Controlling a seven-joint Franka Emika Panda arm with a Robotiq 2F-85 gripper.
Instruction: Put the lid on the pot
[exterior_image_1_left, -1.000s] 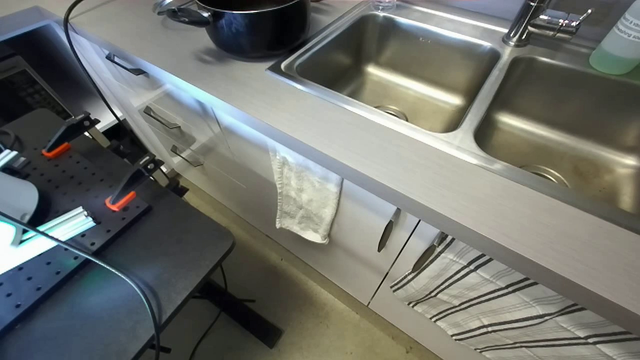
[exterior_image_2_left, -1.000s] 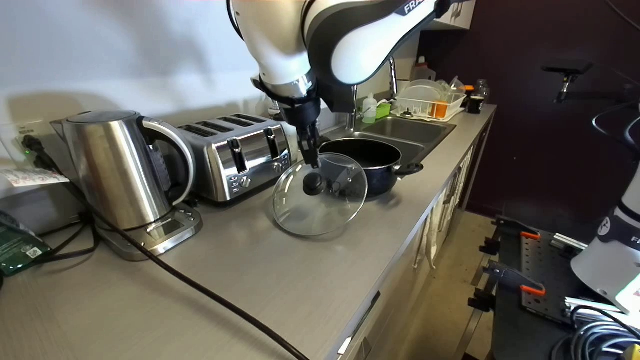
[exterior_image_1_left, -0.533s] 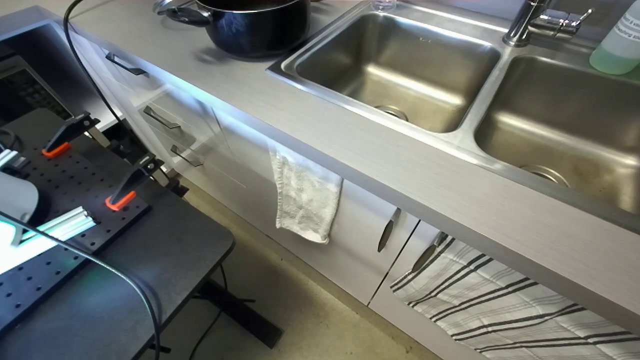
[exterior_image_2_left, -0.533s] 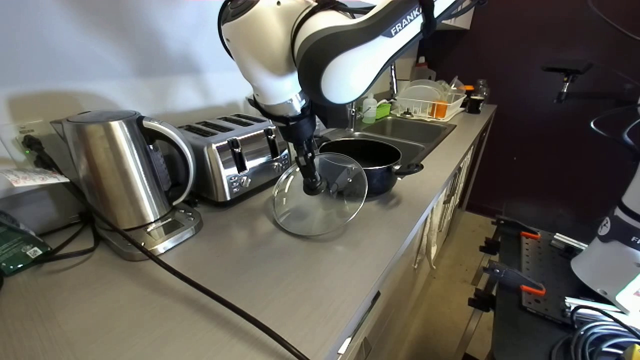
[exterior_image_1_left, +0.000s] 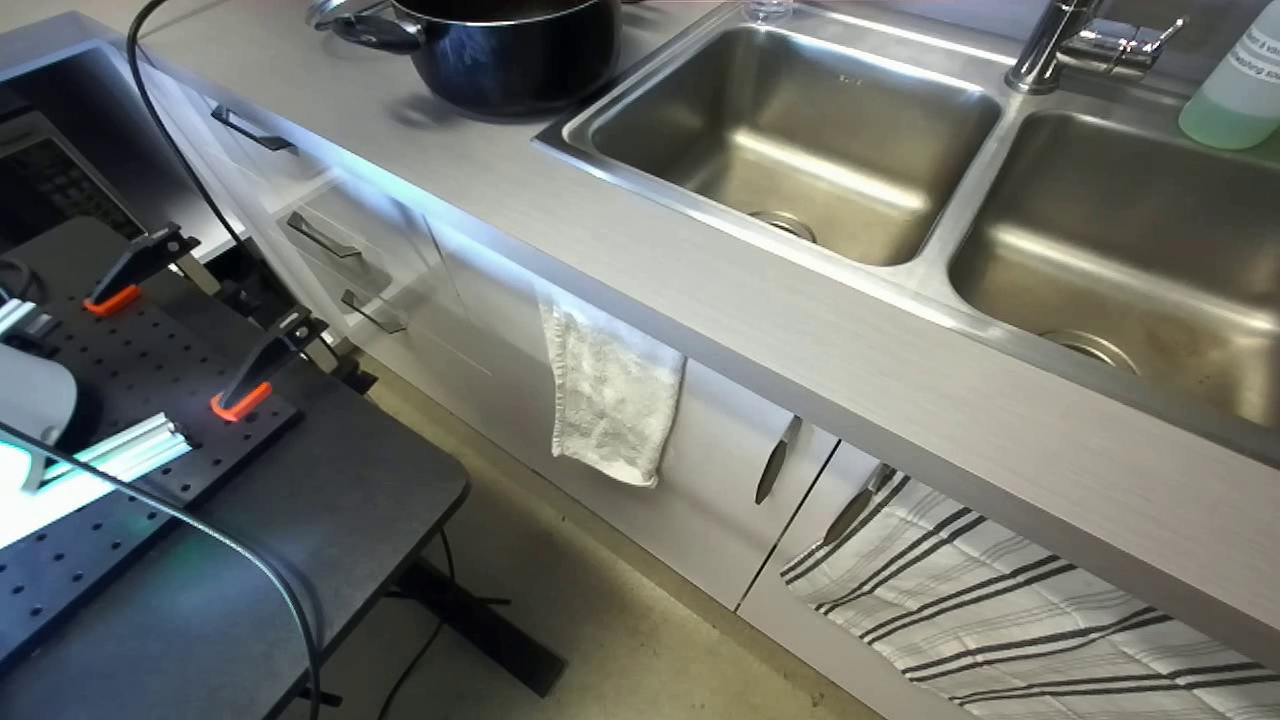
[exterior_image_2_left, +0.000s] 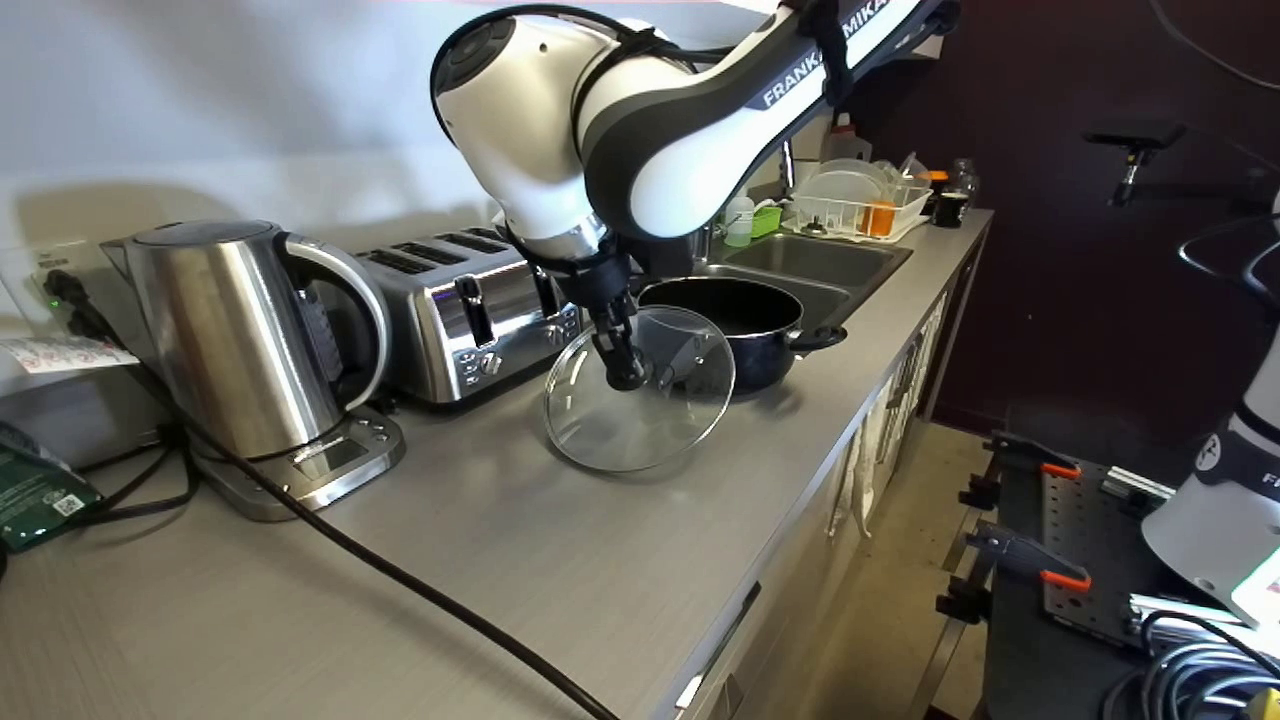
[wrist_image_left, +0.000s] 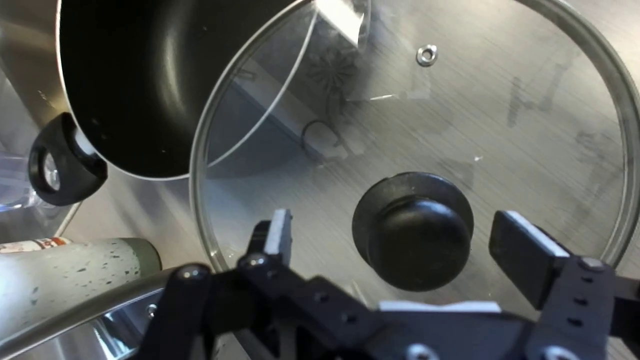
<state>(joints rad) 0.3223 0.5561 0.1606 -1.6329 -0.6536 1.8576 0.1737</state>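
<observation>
The glass lid (wrist_image_left: 400, 135) rests tilted on the worktop (exterior_image_2_left: 540, 540), overlapping the pot (exterior_image_2_left: 765, 358) in the wrist view; whether they touch is unclear. Its black knob (wrist_image_left: 420, 245) lies between the wide-spread jaws of the claw (wrist_image_left: 400, 237), nearer that view's right-hand jaw, which will likely meet it first on closing.

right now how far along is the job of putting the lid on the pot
Looks done: the gripper is lined up, standing open either side of the knob on the lid. In hand: the grasp; the wrist view shows gaps on both sides of the knob, so it isn't clamped yet. Left: close, lift the tilted lid and seat it on the pot, which stands uncovered.
</observation>
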